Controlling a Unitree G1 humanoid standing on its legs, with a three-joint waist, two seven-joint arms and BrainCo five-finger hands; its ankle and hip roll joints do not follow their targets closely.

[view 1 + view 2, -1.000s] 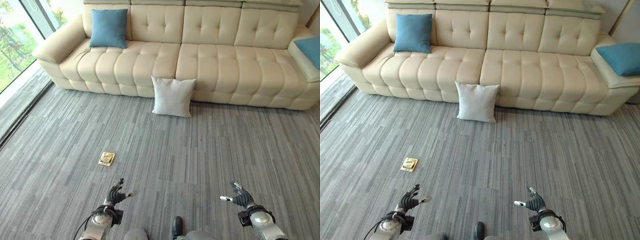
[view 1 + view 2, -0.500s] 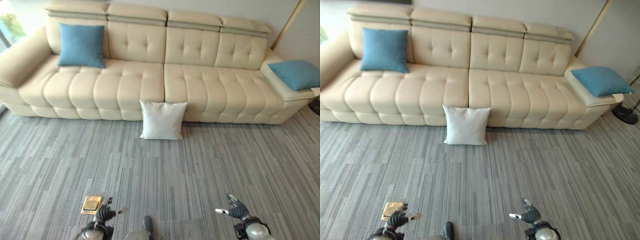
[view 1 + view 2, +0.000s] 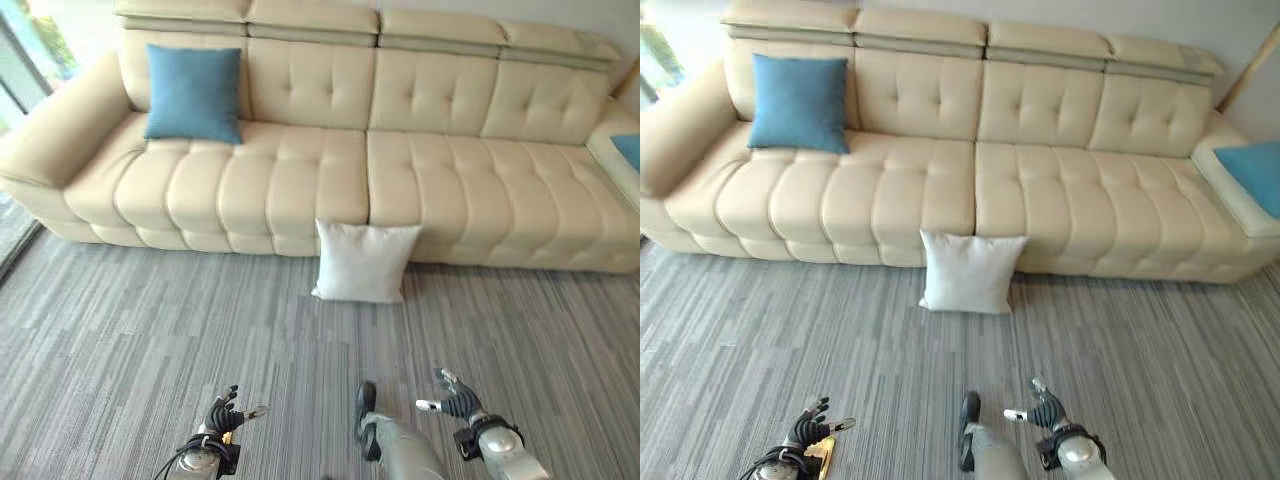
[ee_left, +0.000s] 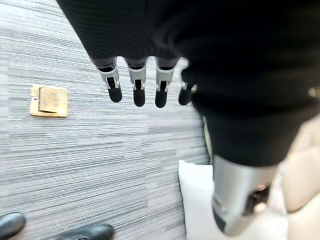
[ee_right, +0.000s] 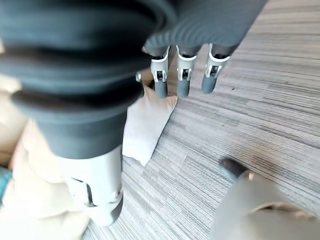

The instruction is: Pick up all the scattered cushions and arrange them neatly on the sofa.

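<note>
Leaning against the sofa front on the floor, the white cushion awaits pickup, one blue cushion already seated, while left hand and right hand hang empty, fingers relaxed apart.

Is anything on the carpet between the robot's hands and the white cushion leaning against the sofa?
Nothing visible. Bare carpet lies between the left hand, the right hand and the white cushion. A small brass floor plate sits by the left hand, off that path.
</note>
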